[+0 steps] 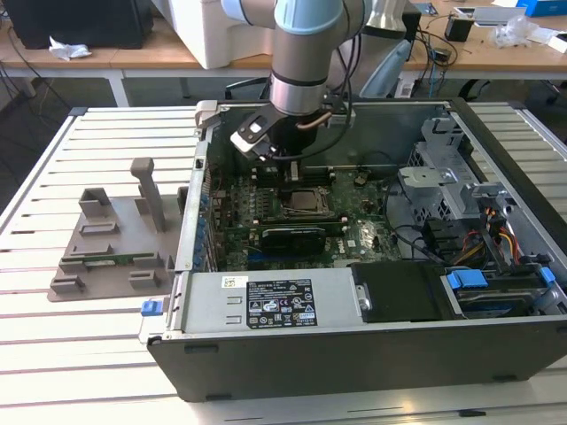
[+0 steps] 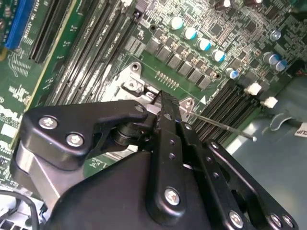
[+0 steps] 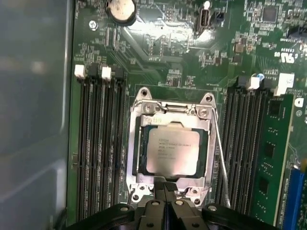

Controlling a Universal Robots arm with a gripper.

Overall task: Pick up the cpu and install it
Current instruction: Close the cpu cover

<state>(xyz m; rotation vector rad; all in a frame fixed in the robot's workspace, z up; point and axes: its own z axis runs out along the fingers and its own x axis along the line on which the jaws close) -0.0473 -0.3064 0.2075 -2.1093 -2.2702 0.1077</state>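
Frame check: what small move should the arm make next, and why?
Probably lift straight up a little: the cpu already lies flat in the socket, and the gripper is shut on nothing at the socket's edge.

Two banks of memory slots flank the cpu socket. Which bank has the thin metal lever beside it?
The bank beside the green board; the lever runs between it and the cpu. The other bank borders the grey wall.
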